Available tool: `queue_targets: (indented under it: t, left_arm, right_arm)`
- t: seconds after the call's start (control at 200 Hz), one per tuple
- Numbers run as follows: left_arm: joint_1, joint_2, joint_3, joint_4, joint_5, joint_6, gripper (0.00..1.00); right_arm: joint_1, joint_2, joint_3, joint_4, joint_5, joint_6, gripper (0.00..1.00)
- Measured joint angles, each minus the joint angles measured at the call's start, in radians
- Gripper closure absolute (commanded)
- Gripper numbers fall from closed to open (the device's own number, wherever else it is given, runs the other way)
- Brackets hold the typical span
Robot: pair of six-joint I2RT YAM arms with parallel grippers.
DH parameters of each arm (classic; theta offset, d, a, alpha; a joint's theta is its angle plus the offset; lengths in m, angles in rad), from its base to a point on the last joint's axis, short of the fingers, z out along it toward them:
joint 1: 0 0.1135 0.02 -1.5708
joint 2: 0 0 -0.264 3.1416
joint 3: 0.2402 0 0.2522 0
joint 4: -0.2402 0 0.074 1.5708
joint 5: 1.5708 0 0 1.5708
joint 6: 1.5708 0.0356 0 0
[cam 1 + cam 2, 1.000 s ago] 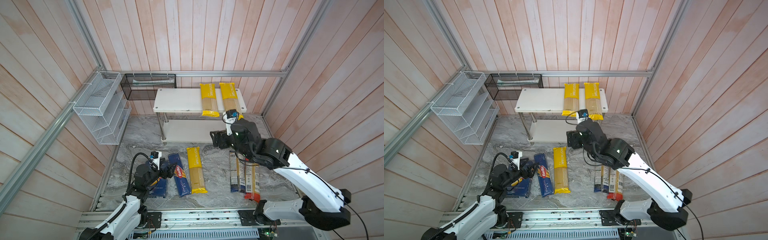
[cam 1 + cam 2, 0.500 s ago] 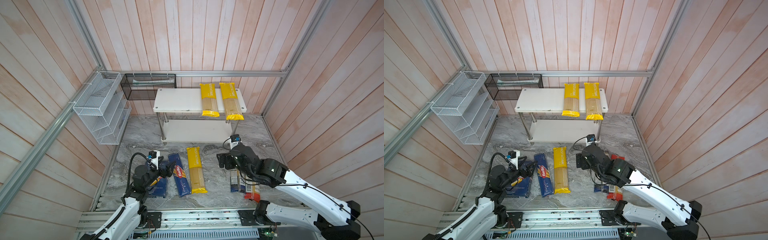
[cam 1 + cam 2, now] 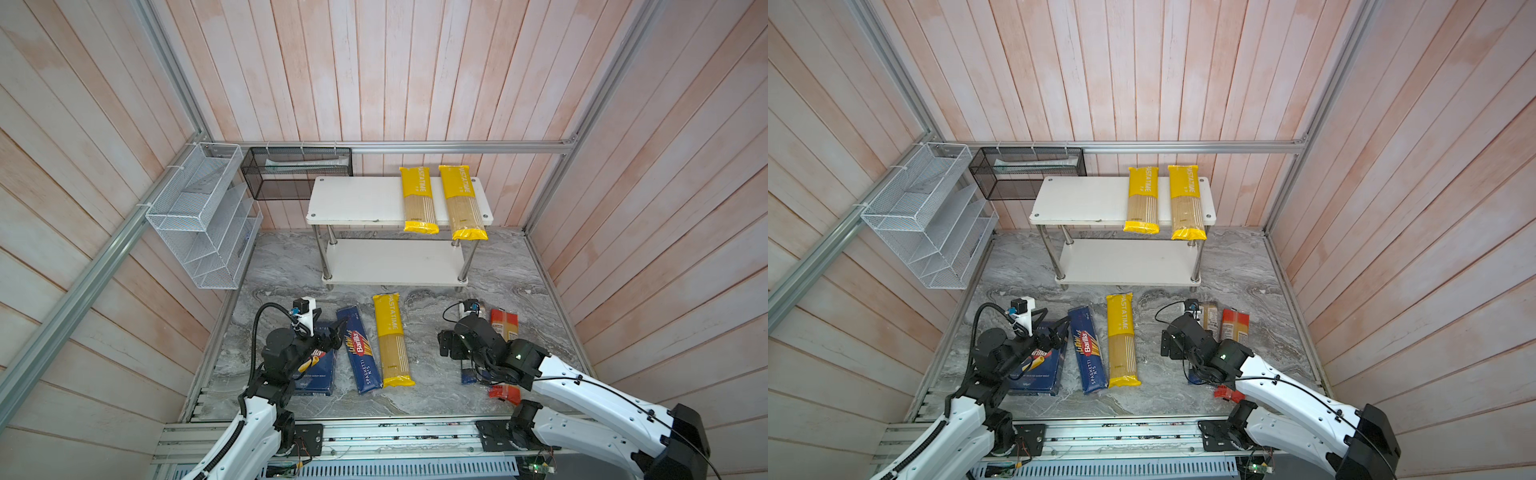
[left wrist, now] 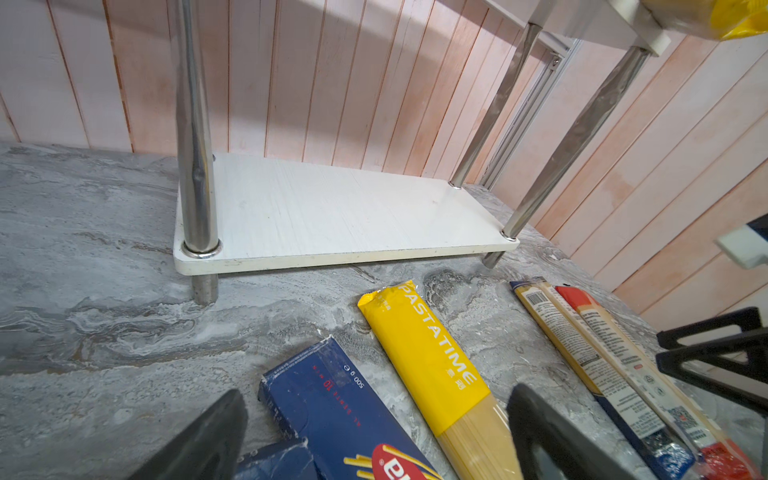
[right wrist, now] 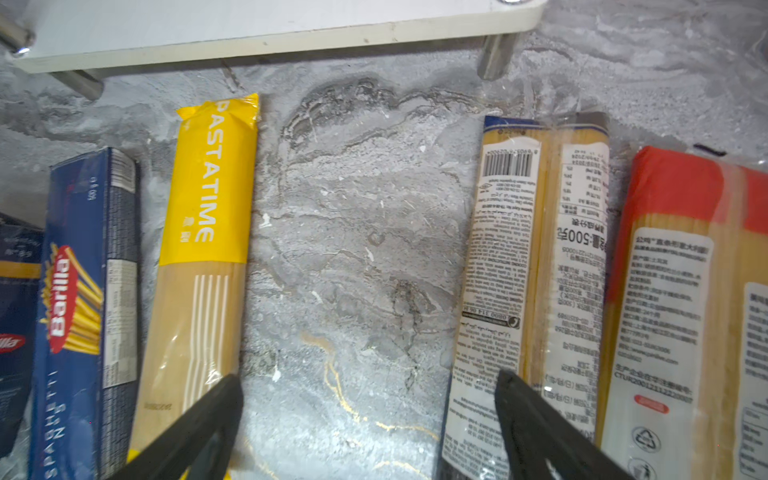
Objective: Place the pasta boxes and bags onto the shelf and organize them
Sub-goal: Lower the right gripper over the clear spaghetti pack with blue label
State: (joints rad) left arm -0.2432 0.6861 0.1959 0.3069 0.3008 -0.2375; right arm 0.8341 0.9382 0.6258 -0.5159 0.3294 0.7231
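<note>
Downward, right pincer (image 5: 368, 376) splayed (seemingly empty)

In both top views the right arm (image 3: 582, 390) hides the middles of the blue-ended bag (image 3: 468, 376) and red-ended bag (image 3: 504, 326); the left arm (image 3: 282, 353) half-covers the Rigatoni box (image 3: 322, 374).

Pale pink plank walls (image 3: 374, 75) close in three sides, framed by aluminium rails (image 3: 415, 146). The surface (image 3: 282, 266) is grey and marble-patterned, evenly lit. A white wire-mesh rack (image 3: 199, 216) hangs beside a black mesh basket (image 3: 291, 174).
</note>
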Motion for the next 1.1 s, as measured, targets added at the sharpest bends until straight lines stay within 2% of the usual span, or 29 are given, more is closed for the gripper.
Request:
queue_targets:
  t: [0.17,0.375,0.545,0.825,1.1]
  left_arm:
    - [0.0,0.041,0.05,-0.03,-0.039,0.042,0.0]
    - [0.0,0.057,0.054,-0.032,-0.058,0.059,0.0]
    - [0.0,0.048,0.054,-0.031,-0.059,0.062,0.0]
    - [0.0,0.079,0.054,-0.032,-0.064,0.062,0.0]
    - [0.0,0.121,0.063,-0.031,-0.063,0.067,0.0]
  right_arm:
    - [-0.099,0.012,-0.044,0.023,-0.04,0.016,0.04]
    - [-0.132,0.077,-0.043,0.004,-0.027,0.043,0.02]
    - [-0.22,0.081,-0.067,0.027,-0.029,0.043,0.02]
    - [-0.344,0.121,-0.139,0.139,-0.064,-0.008,0.02]
    - [-0.425,0.176,-0.141,0.218,-0.103,-0.076,0.02]
